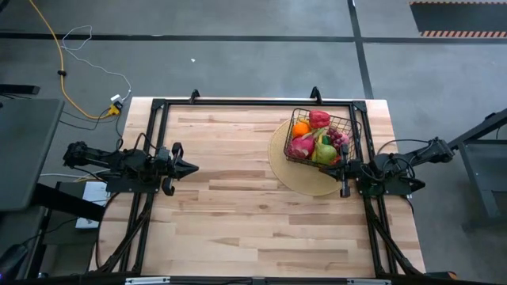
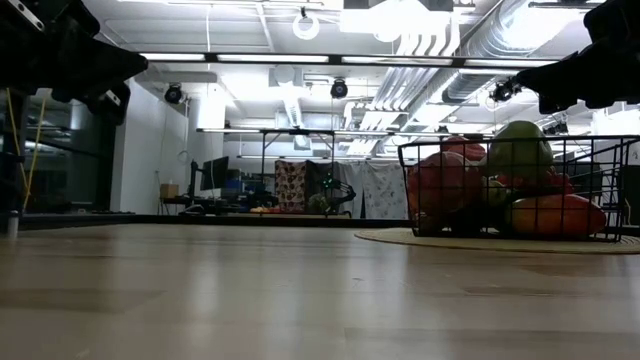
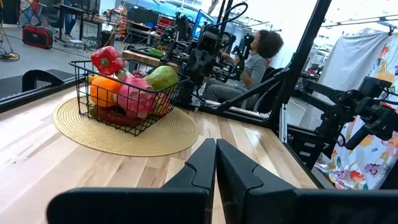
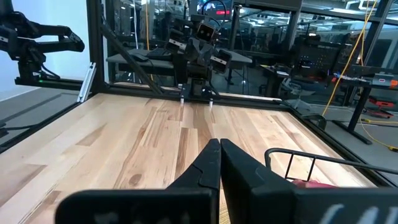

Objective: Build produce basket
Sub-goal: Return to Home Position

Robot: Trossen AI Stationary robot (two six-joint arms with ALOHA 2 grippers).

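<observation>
the basket [image 1: 354, 125] stood on a round woven mat [image 1: 310, 180] at the far right part of the tabletop [image 1: 238, 207], heaped with the produce. on top lay a red pepper [image 1: 319, 119] at the far side, an orange [image 1: 300, 128] beside it, a pink dragon fruit [image 1: 301, 146] below the orange, a green pear [image 1: 325, 154] at the near side, and dark red grapes [image 1: 339, 139] against the right wall. other pieces underneath were too hidden to name.

the left arm [image 1: 127, 162] lay at the left edge of the tabletop, well apart from the basket; the left jaws pointed across the wood and were pressed together, holding nothing. the right arm [image 1: 388, 168] reached in from the right edge, and the right jaws hung above the mat just beside the basket's near right corner, also closed and empty. from table height both arms showed raised off the wood. a seated person [image 3: 260, 57] showed in the room beyond.
</observation>
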